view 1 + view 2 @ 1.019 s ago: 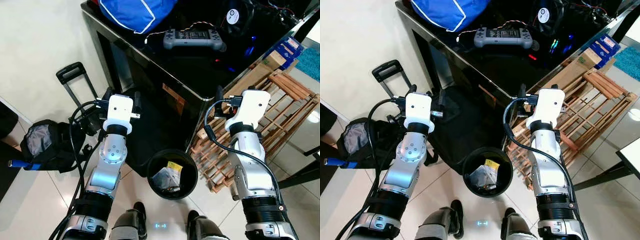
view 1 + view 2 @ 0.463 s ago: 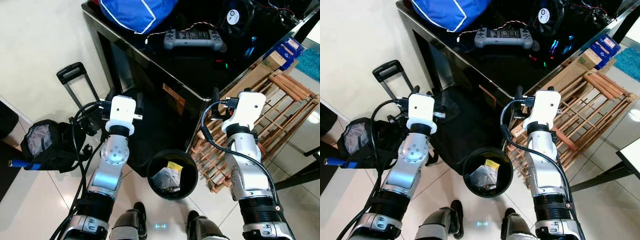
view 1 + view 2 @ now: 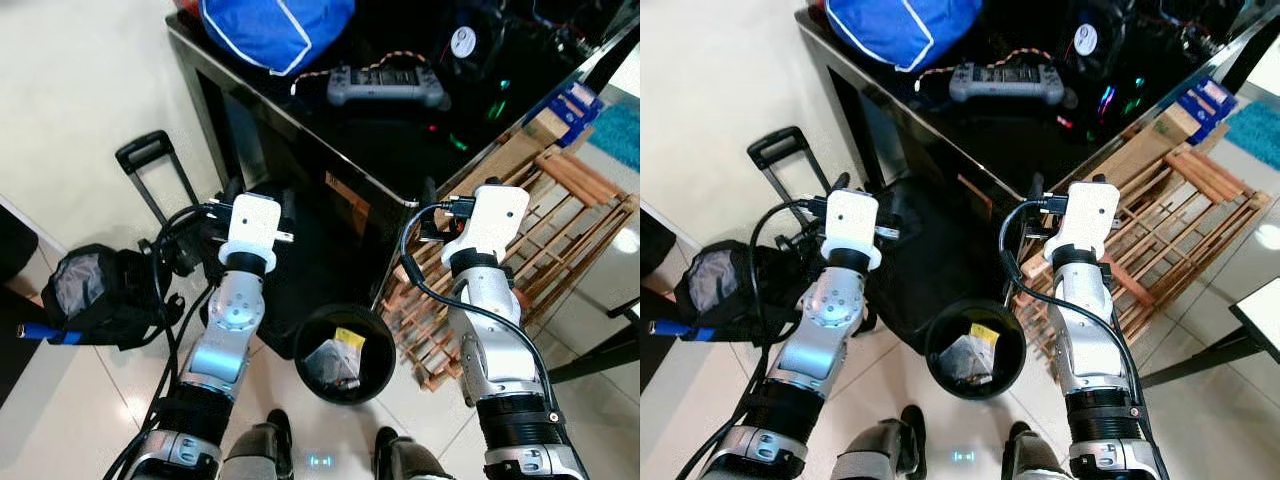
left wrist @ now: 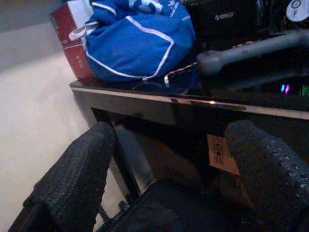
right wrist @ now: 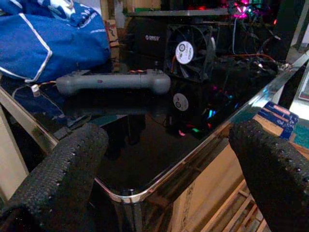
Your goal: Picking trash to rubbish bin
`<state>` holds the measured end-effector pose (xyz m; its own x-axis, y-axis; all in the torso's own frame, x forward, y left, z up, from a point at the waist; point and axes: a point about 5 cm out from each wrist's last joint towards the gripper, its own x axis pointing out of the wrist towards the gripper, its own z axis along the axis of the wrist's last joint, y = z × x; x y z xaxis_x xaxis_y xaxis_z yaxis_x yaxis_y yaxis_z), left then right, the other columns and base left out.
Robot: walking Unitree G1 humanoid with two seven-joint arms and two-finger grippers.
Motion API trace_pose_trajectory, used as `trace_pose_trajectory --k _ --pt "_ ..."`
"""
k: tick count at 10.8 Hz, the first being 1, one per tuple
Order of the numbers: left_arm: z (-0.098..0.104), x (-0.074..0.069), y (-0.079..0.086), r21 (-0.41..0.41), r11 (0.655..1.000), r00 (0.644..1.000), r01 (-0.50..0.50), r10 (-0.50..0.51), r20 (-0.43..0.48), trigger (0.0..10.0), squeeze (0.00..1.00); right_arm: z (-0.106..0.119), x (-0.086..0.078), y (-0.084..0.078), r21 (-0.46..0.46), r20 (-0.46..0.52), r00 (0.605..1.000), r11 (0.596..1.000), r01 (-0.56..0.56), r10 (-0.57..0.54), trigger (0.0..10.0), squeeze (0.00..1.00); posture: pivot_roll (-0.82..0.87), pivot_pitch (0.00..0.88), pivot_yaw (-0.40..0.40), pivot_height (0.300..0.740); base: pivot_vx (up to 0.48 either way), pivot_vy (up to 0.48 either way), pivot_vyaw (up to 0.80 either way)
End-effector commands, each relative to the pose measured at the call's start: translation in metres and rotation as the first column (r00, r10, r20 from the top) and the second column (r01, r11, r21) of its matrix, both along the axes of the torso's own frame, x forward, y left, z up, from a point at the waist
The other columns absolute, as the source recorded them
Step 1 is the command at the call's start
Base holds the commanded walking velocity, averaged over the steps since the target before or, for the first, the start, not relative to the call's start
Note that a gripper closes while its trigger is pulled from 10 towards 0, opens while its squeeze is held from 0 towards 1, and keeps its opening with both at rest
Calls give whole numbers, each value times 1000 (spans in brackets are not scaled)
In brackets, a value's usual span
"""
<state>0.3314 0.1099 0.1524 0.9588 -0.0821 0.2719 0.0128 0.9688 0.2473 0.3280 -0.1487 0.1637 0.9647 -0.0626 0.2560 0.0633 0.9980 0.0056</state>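
At the robot's feet, on the pale tiled floor, stands a round black rubbish bin with crumpled wrappers and a yellow scrap already inside. Both silver arms rise on either side of it, empty. The left gripper is raised beside the near edge of the black glass table, its two black fingers spread wide with nothing between them. The right gripper is held at the table's chrome corner, its fingers likewise wide apart and bare.

To the robot's left, a black bag with a grey mesh pocket sits on the floor beside a black trolley handle. To its right, a wooden slatted rack leans against the table's side.

On the table lies a grey handheld controller with a twisted wire running from it. Beyond that rest a blue bag with white piping and a black case fan with a white hub sticker, with coloured lights glowing near it.
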Motion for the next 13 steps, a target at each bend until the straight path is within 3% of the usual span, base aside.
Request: trace_pose_trajectory --k 1,13 --pt "-7 -2 -1 11 1000 1000 13 -13 -22 10000 0 -8 -2 0 8 -29 1000 1000 -6 6 10000 0 -26 178 43 740 0 0 0" --pt "-9 -2 -5 -1 1000 999 17 -17 -30 10000 0 -14 -4 2 21 -65 997 999 -44 46 10000 0 -32 193 24 740 -46 0 0"
